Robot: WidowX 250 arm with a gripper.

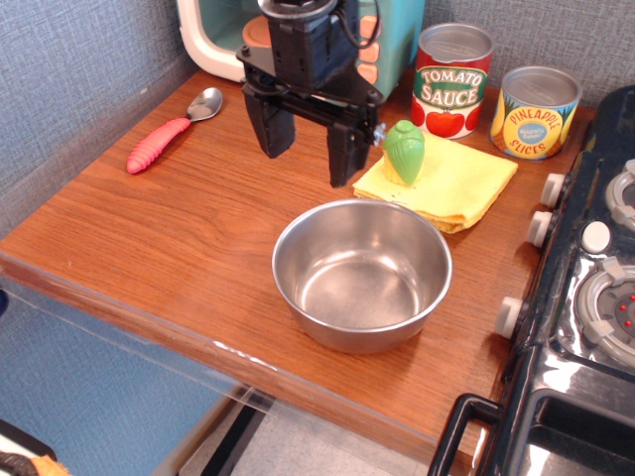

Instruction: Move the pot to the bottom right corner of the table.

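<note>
— Pincer?
— Black gripper (308,149), hanging above the back half of the table (189,233), two fingers (276,127) spread wide apart, nothing between them. Pointing down, tips clear of the wood as far as can be told.

— And just beside it?
— To its right, a green pepper-like toy (405,152) standing on a folded yellow cloth (446,183). Behind it, partly hidden, a toy microwave (223,30) in white, teal and orange.

— The pot?
— Sitting upright on the table, in front of the gripper and a little to its right, near the front edge and close to the black toy stove (585,297). Shiny steel pot (362,273), empty, apart from the gripper, back rim just short of the cloth's front corner.

— Farther out?
— Tomato sauce can (452,77) and pineapple slices can (536,111) side by side at the back right, behind the cloth. At the far left, a spoon with a red handle (171,134), lying well apart from everything else, near the grey wall.
</note>
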